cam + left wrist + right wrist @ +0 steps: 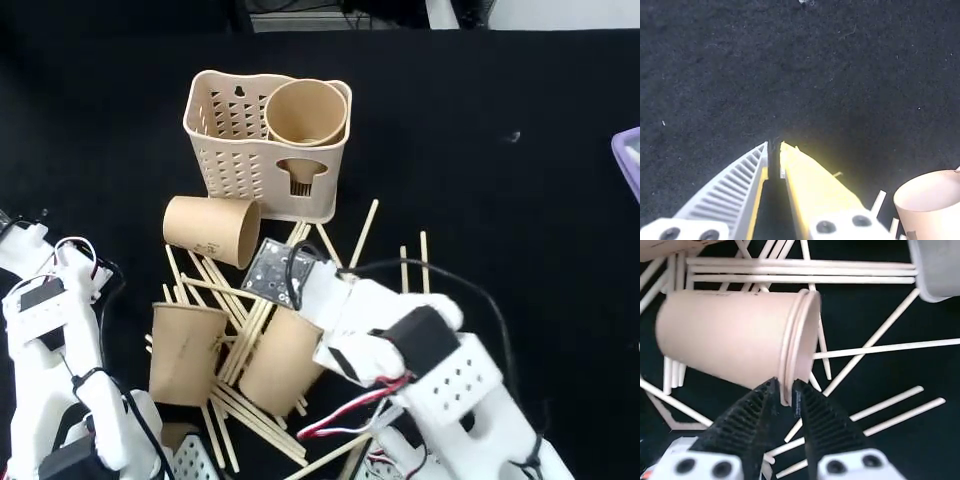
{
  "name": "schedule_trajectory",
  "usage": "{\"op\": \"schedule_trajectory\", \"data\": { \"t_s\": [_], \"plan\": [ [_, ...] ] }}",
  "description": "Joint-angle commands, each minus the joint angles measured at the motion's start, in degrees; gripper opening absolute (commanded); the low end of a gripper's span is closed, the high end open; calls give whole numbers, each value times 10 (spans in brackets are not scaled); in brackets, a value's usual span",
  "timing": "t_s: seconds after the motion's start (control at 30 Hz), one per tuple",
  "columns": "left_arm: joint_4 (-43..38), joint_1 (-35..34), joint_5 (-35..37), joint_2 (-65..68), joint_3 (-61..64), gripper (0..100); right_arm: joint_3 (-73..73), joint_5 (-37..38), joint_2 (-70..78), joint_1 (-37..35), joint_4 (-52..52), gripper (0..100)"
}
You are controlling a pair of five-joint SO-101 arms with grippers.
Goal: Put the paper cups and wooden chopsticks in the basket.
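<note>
- Basket (240,150): beige, perforated, upright toward the far edge of the black counter (480,180), left of the middle.
- Cup in basket (305,112): a paper cup standing mouth up inside, at the end of the basket nearer the counter's right edge.
- Second cup (210,230): on its side on the counter, just in front of the basket, close to its front wall.
- Third cup (185,350): on its side toward the near edge, lying over some of the chopsticks.
- Gripped cup (280,362) (730,335): on its side just beside the third cup, on the side nearer the counter's right edge, also lying over chopsticks.
- Wooden chopsticks (240,320) (800,270): scattered loose between the basket front and the near edge. Most are crossed under and around the two near cups, and a few lie apart nearer the counter's middle.
- Right pincer (785,385): clenched on the rolled rim of the gripped cup, one black finger on each side of the rim. The arm comes in from the near right corner.
- Left pincer (774,146): clenched on nothing, tips together over bare counter near the near left corner. A paper cup mouth (930,205) is near it; which cup, I cannot tell.
- Purple object (628,160): at the right edge of the counter, well apart from the rest.
</note>
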Motion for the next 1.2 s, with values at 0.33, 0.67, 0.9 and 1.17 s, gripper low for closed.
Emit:
{"op": "schedule_trajectory", "data": {
  "t_s": [0.33,0.67,0.9,1.17],
  "plan": [
    [-11,0,4,-14,-4,52,-86,66,-14,0,76,11],
    [-11,1,4,-14,-4,52,36,-1,-11,209,-62,276],
    [-11,1,4,-14,-4,52,20,-7,-11,166,-63,237],
    [-11,1,4,-14,-4,52,30,-27,29,151,-85,237]
  ]
}}
